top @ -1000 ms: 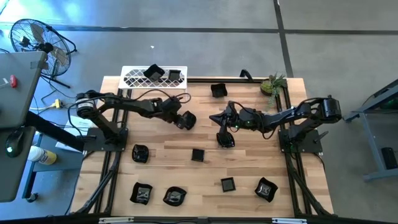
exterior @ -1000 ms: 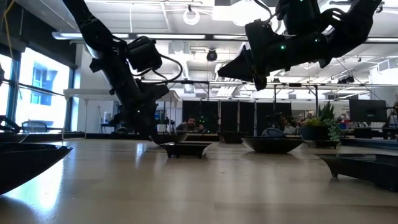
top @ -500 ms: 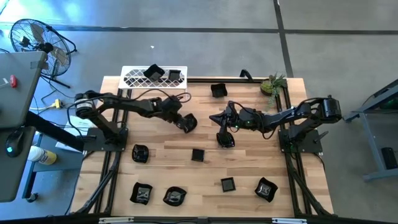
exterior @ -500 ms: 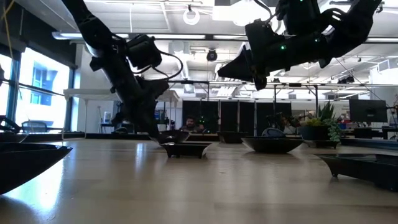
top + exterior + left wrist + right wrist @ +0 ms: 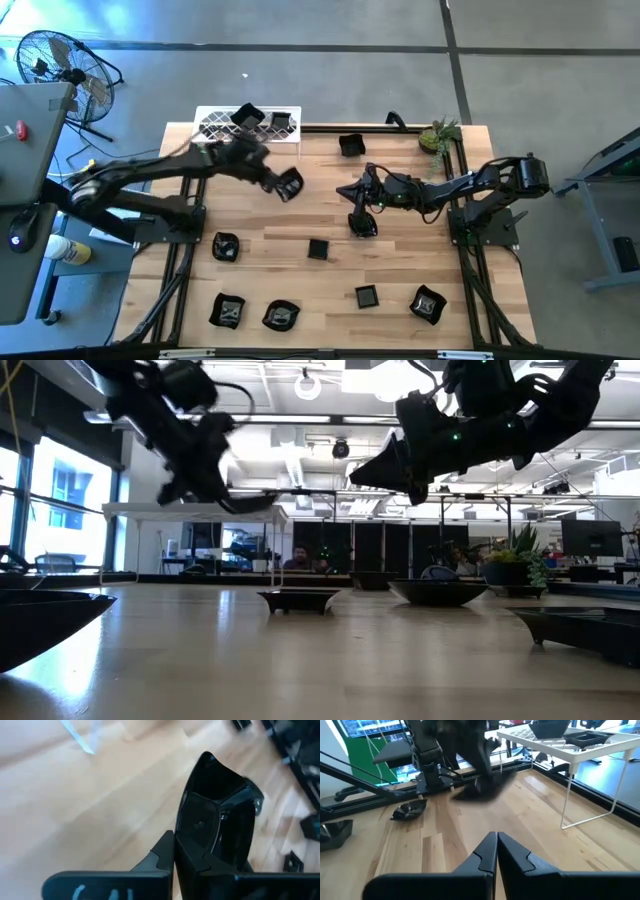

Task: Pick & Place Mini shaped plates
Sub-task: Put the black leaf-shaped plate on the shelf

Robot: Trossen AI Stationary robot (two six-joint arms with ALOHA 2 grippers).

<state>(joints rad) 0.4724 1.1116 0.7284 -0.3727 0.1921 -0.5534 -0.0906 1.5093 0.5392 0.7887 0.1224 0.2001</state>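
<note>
Lifted since a second ago, the small black plate (image 5: pixel 289 184) now hangs clear of the bench (image 5: pixel 400 250) in my left hand (image 5: pixel 277 181), which was slightly open around it down on the wood and has since closed tight on its rim. It sits tilted, toward eleven o'clock of the bench's middle, near the white wire rack (image 5: pixel 215 124) at the far corner, where two more plates (image 5: pixel 262 119) rest. My right hand (image 5: pixel 352 193) hovers at about one o'clock of centre, fingers pressed together with nothing between them, above another plate (image 5: pixel 361 225). Further plates (image 5: pixel 318 249) lie around the middle and along the six o'clock edge. A green potted plant (image 5: pixel 438 134) stands at two o'clock.
</note>
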